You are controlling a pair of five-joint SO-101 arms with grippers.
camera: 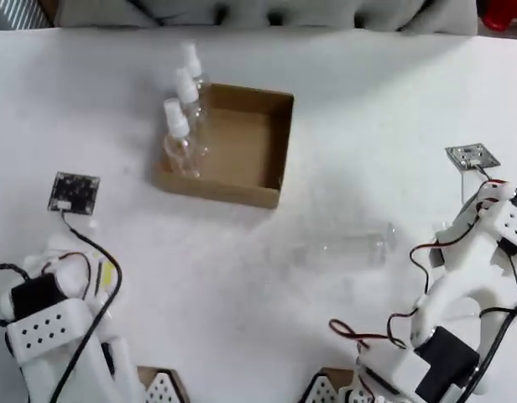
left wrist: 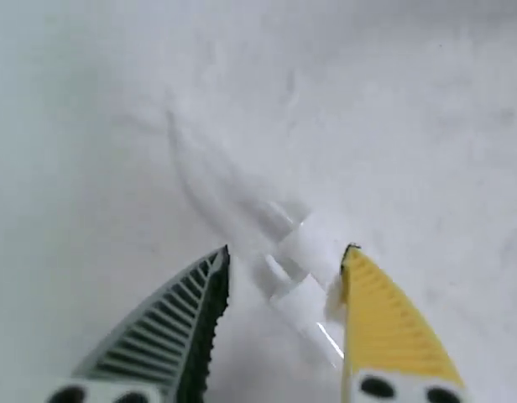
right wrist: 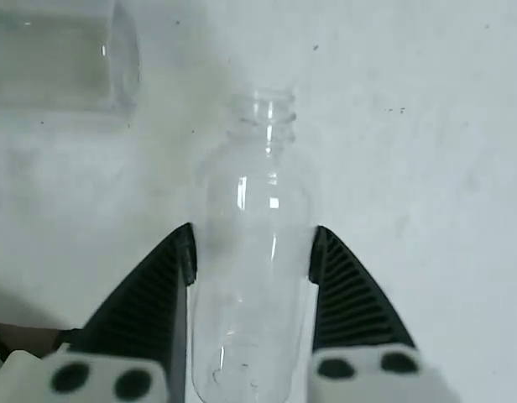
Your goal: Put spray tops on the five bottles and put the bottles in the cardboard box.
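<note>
grips a clear bottle (right wrist: 252,185) in the right gripper (right wrist: 253,232), with both dark fingers (right wrist: 158,285) pressed against its sides and its threaded neck bare. finds a second bottle (right wrist: 57,59) just beyond, lying on its side on the table (camera: 393,101), also without a top.

straddles a spray top (left wrist: 305,243) with the left gripper (left wrist: 288,249), fingers spread wide. has the yellow finger (left wrist: 384,311) right at the top's head and the grey one (left wrist: 200,302) apart from it, so nothing looks held yet. lies flat on the table, with its thin tube trailing away from the wrist.

counts, farther off, three capped bottles (camera: 181,138) standing in a row along the left wall of the cardboard box (camera: 216,190). seem to be inside it, though cannot say for sure from this angle.

judges the job a little past halfway: three of five capped and at the box, two left to cap and box. seems to be setting up the fourth, bottle on one side and spray top on the other, but well apart and not yet brought together.

reads no writing anywhere: bare bottles without labels, plain brown box walls, and nothing legible on the two small boards (camera: 74,191) carried on the arms.
</note>
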